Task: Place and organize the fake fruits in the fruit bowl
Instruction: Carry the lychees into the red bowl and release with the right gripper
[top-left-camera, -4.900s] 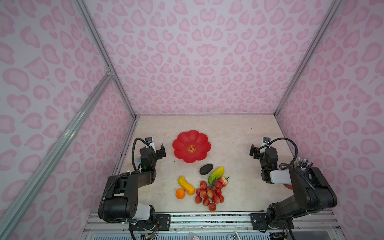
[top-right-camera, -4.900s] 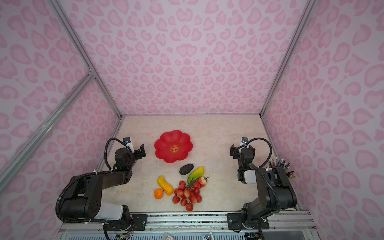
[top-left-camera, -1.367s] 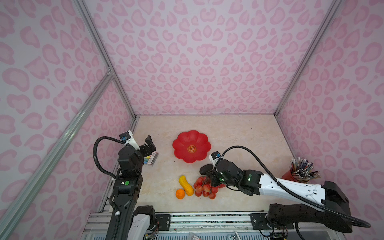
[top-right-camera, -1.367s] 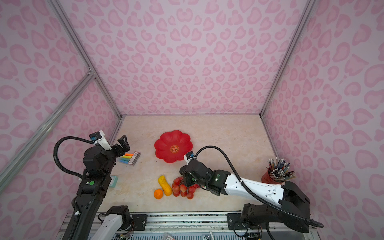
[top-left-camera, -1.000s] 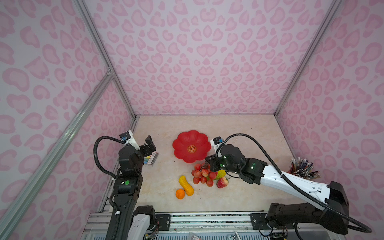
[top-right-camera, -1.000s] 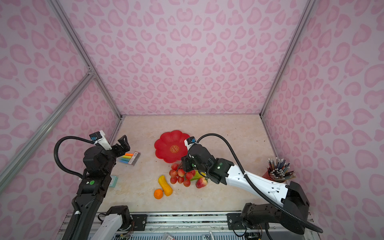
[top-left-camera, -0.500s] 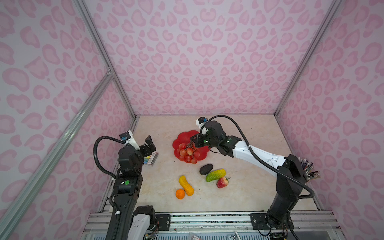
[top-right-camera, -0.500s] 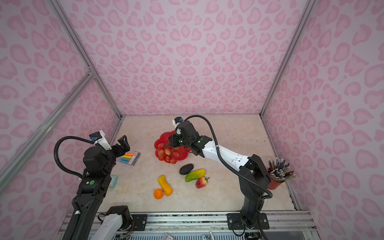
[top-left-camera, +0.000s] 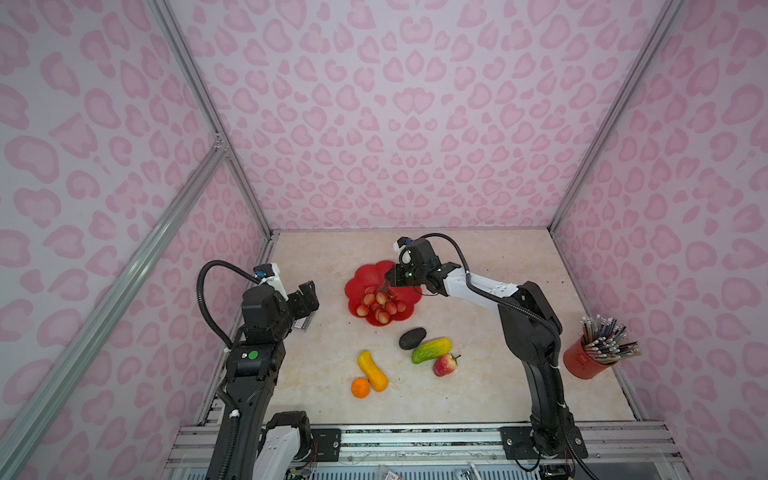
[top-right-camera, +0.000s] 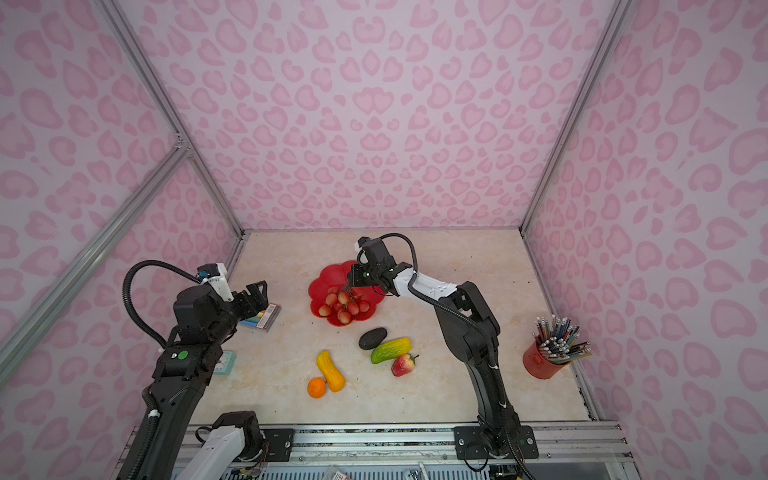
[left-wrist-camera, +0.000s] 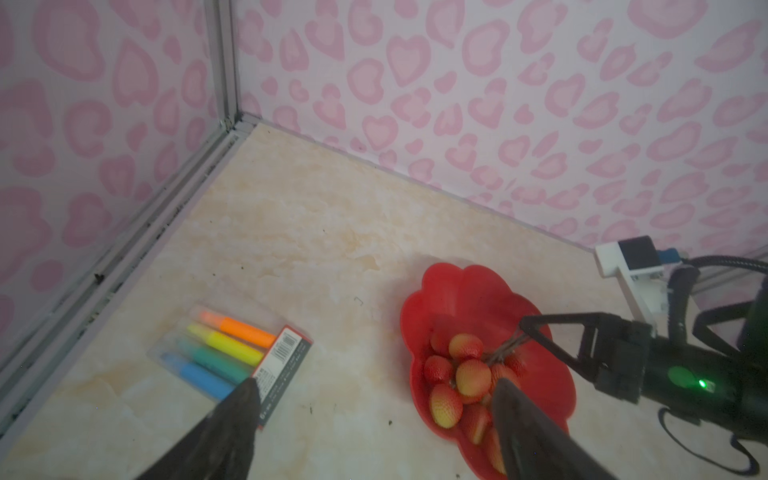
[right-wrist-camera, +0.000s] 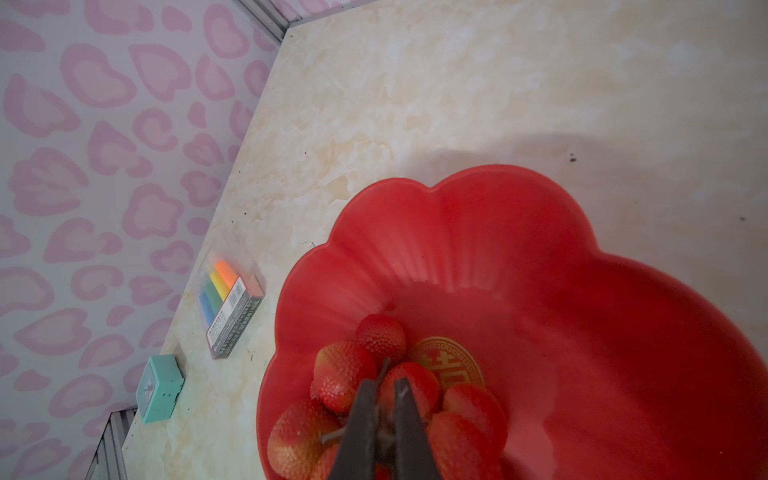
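As right tool (right-wrist-camera: 384, 383) clamps lychees (right-wrist-camera: 343, 372), inside bowl (right-wrist-camera: 457, 199)

R tool (left-wrist-camera: 524, 325) pinches lychee bunch (left-wrist-camera: 467, 376) stem inside red bowl (left-wrist-camera: 457, 286).

In the right wrist view the fruit bowl (right-wrist-camera: 478, 232) runs off the picture's edge on both sides of the jaws. Its gold emblem (right-wrist-camera: 457, 365) is half hidden behind the bunch of red balls (right-wrist-camera: 340, 370) and the right gripper (right-wrist-camera: 384, 384). Just where the jaws pinch the bunch cannot be made out. In the left wrist view the fingers of the left gripper (left-wrist-camera: 374, 384) are blurred and cut off. One covers a corner of the marker pack (left-wrist-camera: 232, 353), whose print is too small to read.
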